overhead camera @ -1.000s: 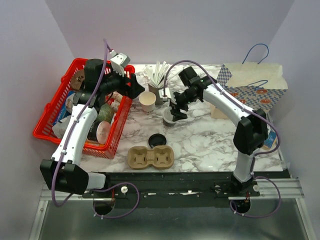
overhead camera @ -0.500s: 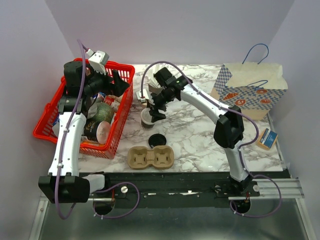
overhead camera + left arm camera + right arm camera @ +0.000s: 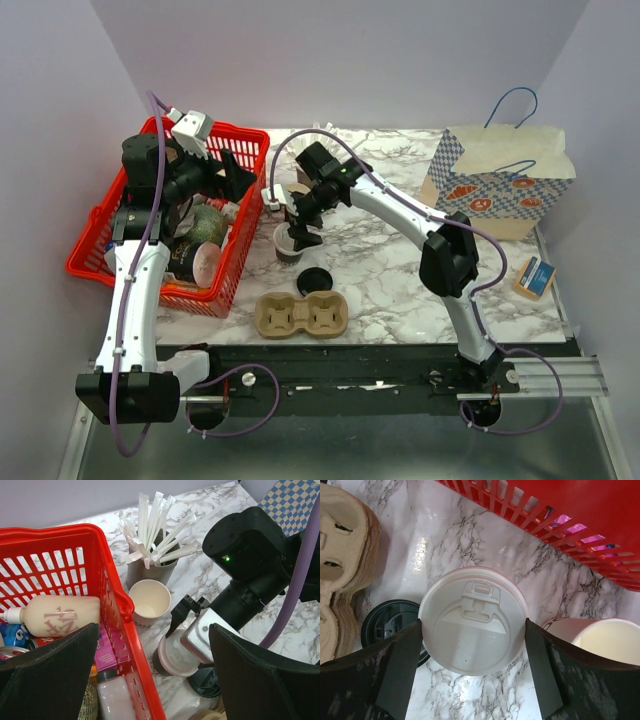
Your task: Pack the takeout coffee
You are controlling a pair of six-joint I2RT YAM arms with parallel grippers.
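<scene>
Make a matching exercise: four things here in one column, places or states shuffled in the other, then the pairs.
1. takeout coffee
2. cream paper cup
3. black lid
4. cardboard cup carrier

a. open, empty, beside the red basket
b. lying flat next to the carrier
c. between the right tool's open jaws
d. at the table's near edge

Pairs: 1-c, 2-a, 3-b, 4-d

takeout coffee (image 3: 474, 627) | dark body, white lid on | upright | between right jaws, near red basket (image 3: 238, 262)
</scene>
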